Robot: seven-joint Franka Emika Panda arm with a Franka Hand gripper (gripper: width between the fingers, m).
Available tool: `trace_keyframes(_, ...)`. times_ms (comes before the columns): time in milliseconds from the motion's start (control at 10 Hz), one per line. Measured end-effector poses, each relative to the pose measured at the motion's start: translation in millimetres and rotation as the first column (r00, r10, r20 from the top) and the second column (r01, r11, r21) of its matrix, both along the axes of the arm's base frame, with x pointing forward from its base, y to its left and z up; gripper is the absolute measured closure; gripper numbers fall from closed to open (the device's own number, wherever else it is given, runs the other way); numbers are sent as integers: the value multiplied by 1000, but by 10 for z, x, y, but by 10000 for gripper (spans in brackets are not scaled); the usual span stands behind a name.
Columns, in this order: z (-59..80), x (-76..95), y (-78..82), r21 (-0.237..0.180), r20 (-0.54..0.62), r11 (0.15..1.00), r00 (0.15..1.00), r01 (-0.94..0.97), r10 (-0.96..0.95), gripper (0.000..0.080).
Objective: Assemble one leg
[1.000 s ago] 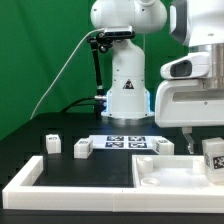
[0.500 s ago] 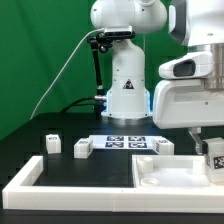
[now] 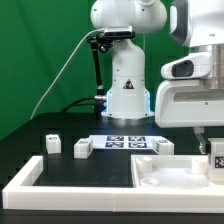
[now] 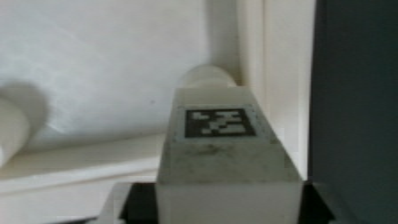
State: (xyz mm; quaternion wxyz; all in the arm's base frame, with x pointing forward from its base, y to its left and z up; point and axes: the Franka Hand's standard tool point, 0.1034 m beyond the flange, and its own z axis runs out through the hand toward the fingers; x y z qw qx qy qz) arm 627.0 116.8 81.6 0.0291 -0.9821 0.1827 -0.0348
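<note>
My gripper (image 3: pixel 211 147) hangs at the exterior view's right edge, shut on a white leg (image 3: pixel 216 159) with a black-and-white tag. It holds the leg upright over the right end of the wide white tray (image 3: pixel 160 176). In the wrist view the leg (image 4: pixel 221 150) fills the middle between my dark jaws, tag facing the camera, with the gripper (image 4: pixel 217 203) closed on its sides. The tray's white rim (image 4: pixel 267 60) lies behind it. Whether the leg's lower end touches the tray is hidden.
Three more white legs stand on the black table: two at the left (image 3: pixel 52 143) (image 3: pixel 82 148) and one right of the middle (image 3: pixel 163 146). The marker board (image 3: pixel 125 141) lies behind them. A white raised border (image 3: pixel 30 175) runs along the front left. The robot base (image 3: pixel 128 85) stands behind.
My gripper has closed on the leg. Nothing else has moved.
</note>
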Motion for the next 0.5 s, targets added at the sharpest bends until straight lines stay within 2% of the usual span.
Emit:
trace_keyframes(200,-4,-1,-11,3,-7,977,977,215,-215,509)
trace_keyframes(500,-14,1,-49,31,-35,826,827,563,-562,509)
